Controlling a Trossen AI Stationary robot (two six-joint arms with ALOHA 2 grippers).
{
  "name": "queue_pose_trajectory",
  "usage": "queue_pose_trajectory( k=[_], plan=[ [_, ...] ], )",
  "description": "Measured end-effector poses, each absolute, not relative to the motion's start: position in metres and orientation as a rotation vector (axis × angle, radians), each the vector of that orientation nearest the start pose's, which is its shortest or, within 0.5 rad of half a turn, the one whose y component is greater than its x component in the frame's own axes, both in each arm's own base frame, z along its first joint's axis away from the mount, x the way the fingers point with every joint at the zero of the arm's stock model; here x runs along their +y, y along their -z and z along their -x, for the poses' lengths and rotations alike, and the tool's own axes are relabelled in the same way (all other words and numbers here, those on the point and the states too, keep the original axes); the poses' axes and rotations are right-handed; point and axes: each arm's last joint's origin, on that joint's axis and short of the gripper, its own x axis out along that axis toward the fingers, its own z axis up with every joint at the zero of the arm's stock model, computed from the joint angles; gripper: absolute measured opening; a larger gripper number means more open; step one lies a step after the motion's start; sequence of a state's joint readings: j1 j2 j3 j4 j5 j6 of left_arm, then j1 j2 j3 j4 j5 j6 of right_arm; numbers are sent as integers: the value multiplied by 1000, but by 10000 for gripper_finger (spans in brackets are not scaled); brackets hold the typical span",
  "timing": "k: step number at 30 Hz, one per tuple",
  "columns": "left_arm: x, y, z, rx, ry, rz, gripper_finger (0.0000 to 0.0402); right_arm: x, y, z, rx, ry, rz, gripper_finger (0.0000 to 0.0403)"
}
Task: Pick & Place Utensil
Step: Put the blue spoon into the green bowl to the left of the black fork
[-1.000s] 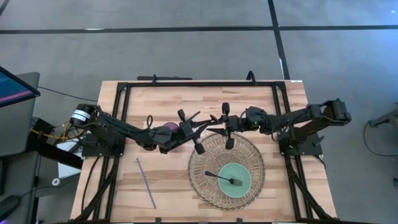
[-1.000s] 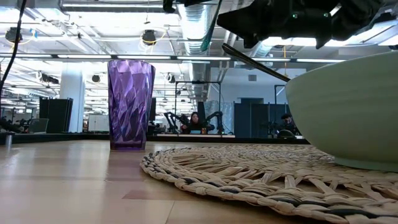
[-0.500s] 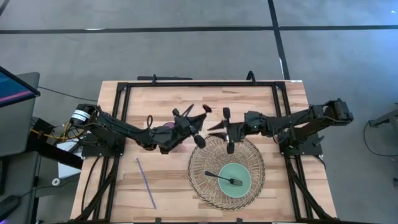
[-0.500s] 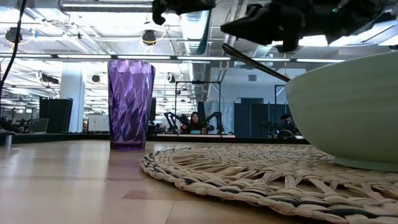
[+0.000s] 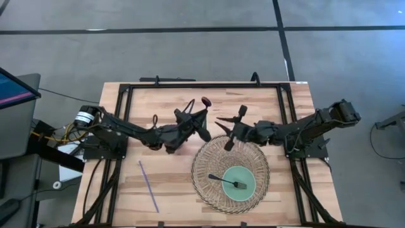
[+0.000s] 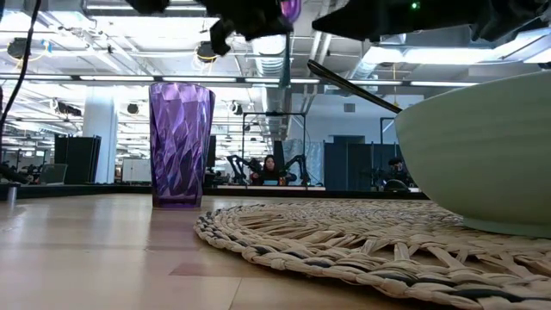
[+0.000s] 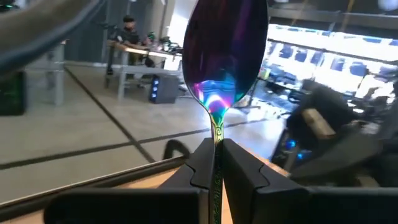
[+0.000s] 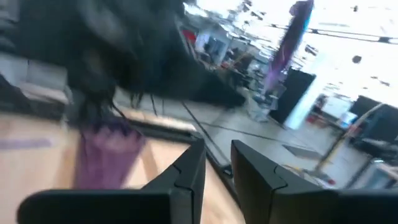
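The left gripper (image 7: 214,165) is pinching a spoon (image 7: 225,53) by its handle, fingers closed on it, bowl end raised above the table near the cup (image 6: 181,145). The right gripper (image 5: 233,131) is hovering at the mat's (image 5: 209,183) far edge with a narrow gap between its fingers, holding nothing. A fork (image 5: 229,182) is already lying in the bowl (image 5: 248,189). Judging by this, the spoon wants handing over to the right gripper, which closes on it as the left grip is eased.

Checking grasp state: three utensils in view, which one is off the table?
The iridescent spoon, clamped by its handle in the left gripper. The fork lies in the green bowl; the purple straw lies on the table.
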State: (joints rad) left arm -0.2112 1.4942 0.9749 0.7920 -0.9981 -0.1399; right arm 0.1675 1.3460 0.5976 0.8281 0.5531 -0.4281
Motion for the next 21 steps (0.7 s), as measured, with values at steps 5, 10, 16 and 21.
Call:
queue_pose_trajectory(
  k=[5,10,16,21],
  plan=[
    [-35,-305,-332,-277,-789,313,21,28,-243,-273,29,377,389,70],
    [-32,-303,-337,-312,-759,335,21,18,-236,-274,82,402,318,70],
    [-35,-304,-339,-334,-657,340,21,11,-232,-275,112,397,262,70],
    [-34,-304,-339,-335,-658,340,21,12,-232,-275,97,371,199,70]
  ],
)
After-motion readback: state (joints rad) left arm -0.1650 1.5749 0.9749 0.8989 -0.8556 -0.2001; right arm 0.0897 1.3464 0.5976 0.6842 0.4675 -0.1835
